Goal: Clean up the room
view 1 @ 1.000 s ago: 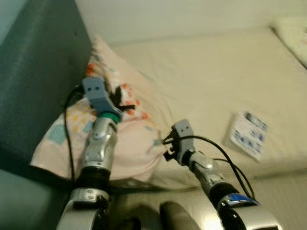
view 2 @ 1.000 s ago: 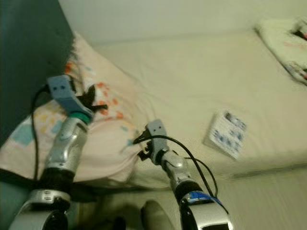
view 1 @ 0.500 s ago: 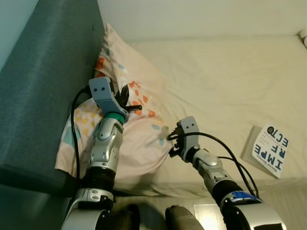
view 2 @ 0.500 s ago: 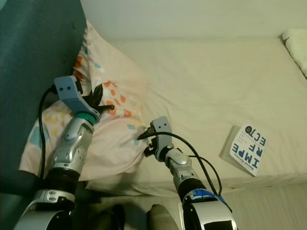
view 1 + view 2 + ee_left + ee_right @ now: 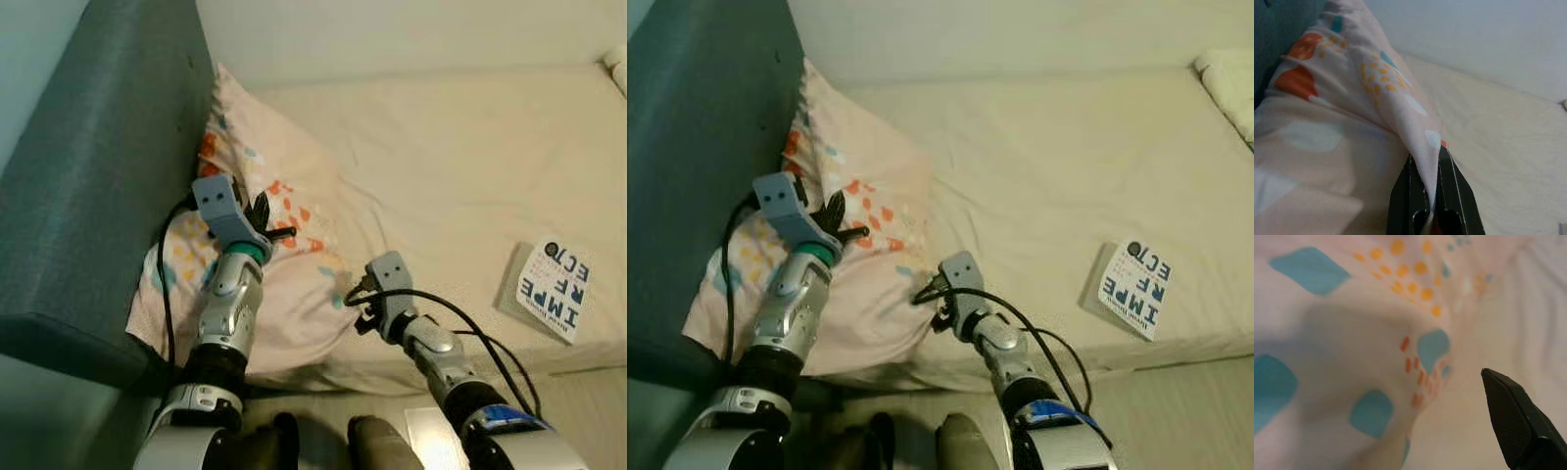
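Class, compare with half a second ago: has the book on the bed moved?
No. The book lies at the same spot and angle near the front edge of the mattress; only the camera has shifted.
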